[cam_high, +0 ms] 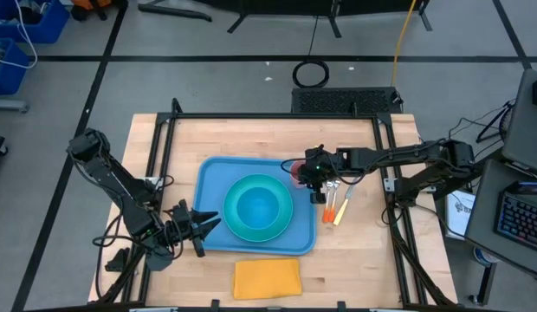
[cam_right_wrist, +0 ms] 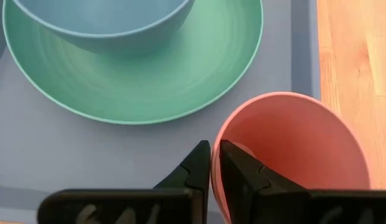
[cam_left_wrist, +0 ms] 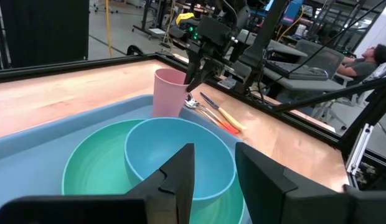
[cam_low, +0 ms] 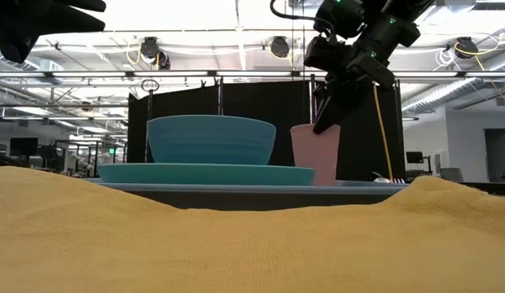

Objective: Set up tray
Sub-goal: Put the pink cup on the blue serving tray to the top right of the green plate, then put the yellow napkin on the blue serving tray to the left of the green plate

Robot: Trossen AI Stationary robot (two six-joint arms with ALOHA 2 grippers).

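Tray (cam_high: 212,178): light blue, mid-worktop, carrying plate, bowl and cup.
Plate (cam_high: 238,227): teal, centred on the tray, with a blue bowl (cam_high: 256,206) in it.
Cup (cam_right_wrist: 299,143): pink, upright in the tray's far right corner.
Right hand (cam_right_wrist: 215,163): at the cup; fingers nearly together, pinching its rim, one inside and one outside.
Left hand (cam_high: 202,227): high over the tray's near left part, part open, holding nothing.
Hidden: from above, the right hand covers most of the cup; in the low view the napkin (cam_high: 267,279) fills the foreground and blocks the tray's base.
Cutlery (cam_high: 334,204): orange- and yellow-handled pieces on bare wood just right of the tray; which pieces, I cannot tell.
Worktop (cam_high: 355,251): pale wood, black frame rails.
Room: workshop with ceiling lights, a black screen behind, desks, and a seated person (cam_left_wrist: 367,59) at the edge.
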